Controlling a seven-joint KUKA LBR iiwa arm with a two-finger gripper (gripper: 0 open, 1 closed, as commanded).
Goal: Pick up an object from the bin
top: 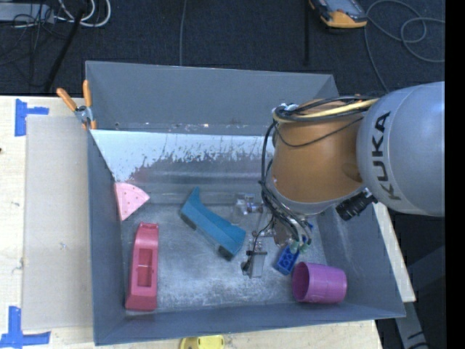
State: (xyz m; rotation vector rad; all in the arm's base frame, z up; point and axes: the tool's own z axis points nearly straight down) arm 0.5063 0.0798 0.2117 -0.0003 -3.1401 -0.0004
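Grey metal bin (102, 195) with a few loose things. The largest, a pink dispenser-like block (143, 266), lies at the left, well apart from the arm. The blue handled tool (211, 222) lies mid-bin, its dark end just beside the gripper (251, 262). I cannot tell whether the gripper is released or clenched. A purple cup (320, 282) lies on its side to the right. The smallest, a blue toy brick (285, 259), sits just right of the tip. The risk, as I judge it, is closing on the bare floor between tool and brick and catching neither, or knocking the brick toward the cup.
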